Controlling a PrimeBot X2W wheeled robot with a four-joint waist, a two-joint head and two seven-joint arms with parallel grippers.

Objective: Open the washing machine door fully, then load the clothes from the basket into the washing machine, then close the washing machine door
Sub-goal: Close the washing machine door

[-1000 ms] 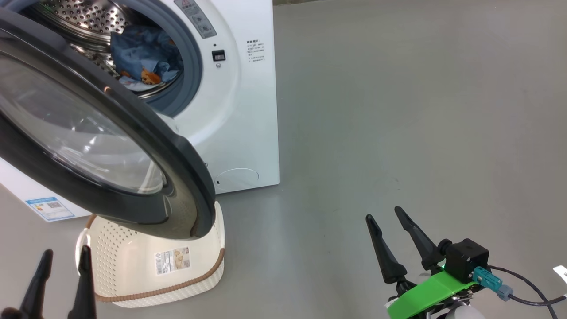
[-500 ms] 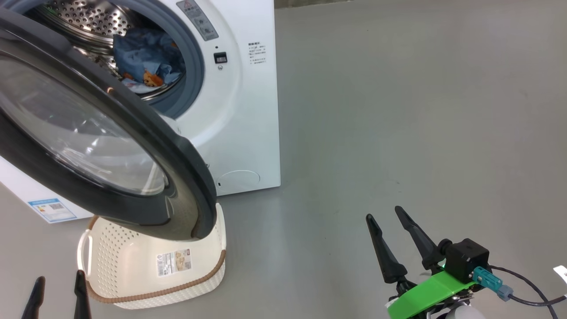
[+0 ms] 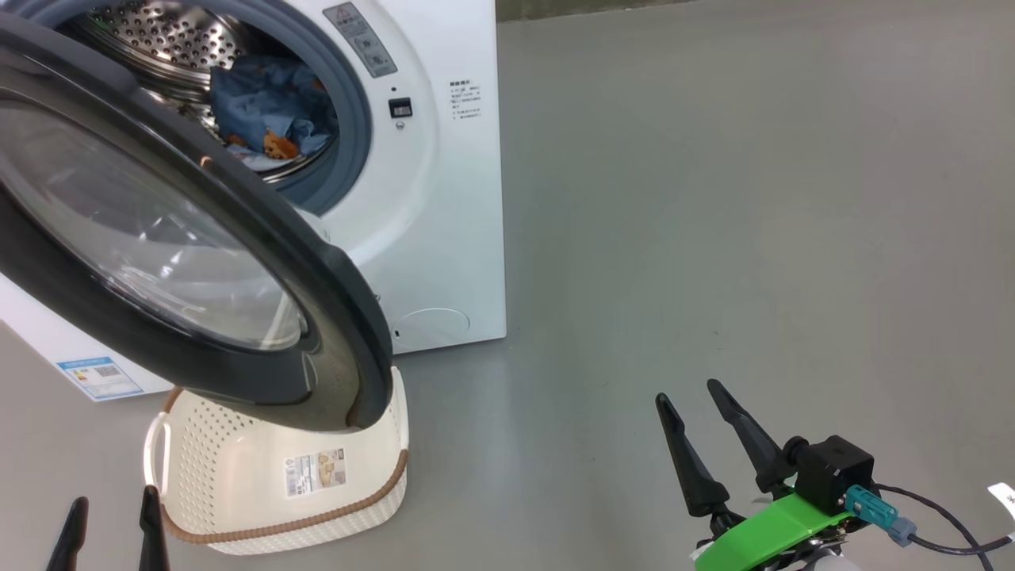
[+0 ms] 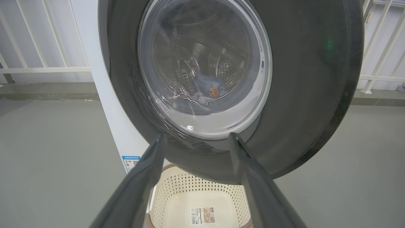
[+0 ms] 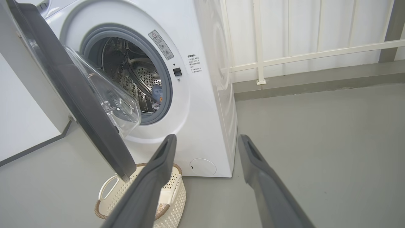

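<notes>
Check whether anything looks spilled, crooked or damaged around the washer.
Nothing stands out. The light-blue printed clothes lie inside the perforated steel drum, and the cream perforated plastic basket stands upright and empty beneath the open black-rimmed glass door.

Left hand [image 3: 113, 498] and right hand [image 3: 687, 390] both hover low, fingers spread wide apart

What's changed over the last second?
The left tool drew back toward the head view's bottom edge, open and empty; the camera itself shifted slightly. Nothing was gripped or released. The washing machine door stays open, the clothes lie inside the washing machine, the basket sits empty below the door, and the right tool stays open.
</notes>
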